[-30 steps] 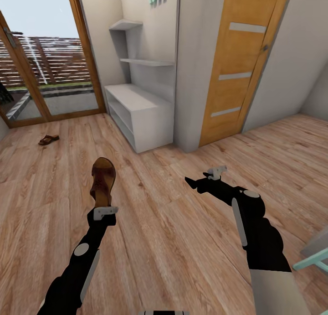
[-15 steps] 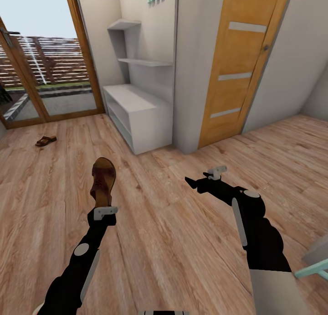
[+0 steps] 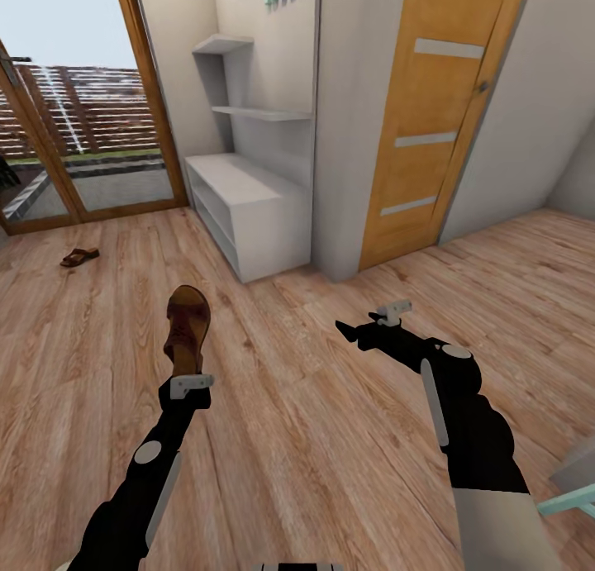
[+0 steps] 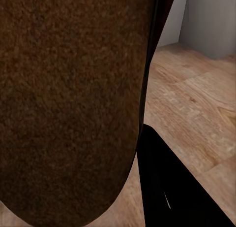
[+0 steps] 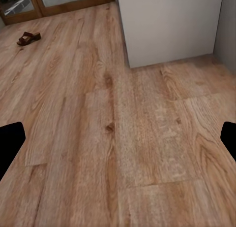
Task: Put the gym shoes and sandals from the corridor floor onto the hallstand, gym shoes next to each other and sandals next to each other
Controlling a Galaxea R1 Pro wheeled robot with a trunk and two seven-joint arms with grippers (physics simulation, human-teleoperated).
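Observation:
One dark-brown sandal [image 3: 187, 327] stands on end above the corridor floor [image 3: 297, 422], my left gripper [image 3: 189, 374] shut on its lower end. Close up, its brown surface [image 4: 69, 99] sits beside a black finger [image 4: 167, 187]. The other sandal [image 3: 79, 257] lies flat on the planks far left near the glass door, also seen as a small sandal [image 5: 29, 38]. The light-grey hallstand [image 3: 248, 199] stands ahead against the wall; its end panel [image 5: 167, 25] is near. My right gripper [image 3: 350, 332] hovers open and empty over the floor, fingertips [image 5: 10, 143] wide apart. The gym shoes are out of view.
A glass door [image 3: 74, 116] with a wooden frame is at the far left. A wall pillar [image 3: 351, 125] and an orange wooden door [image 3: 438, 116] stand right of the rack. A teal-edged object [image 3: 570, 497] pokes in at the lower right.
The whole view has shifted slightly, so the rack and floor sandal sit a little further left; both arms and the held sandal keep their pose.

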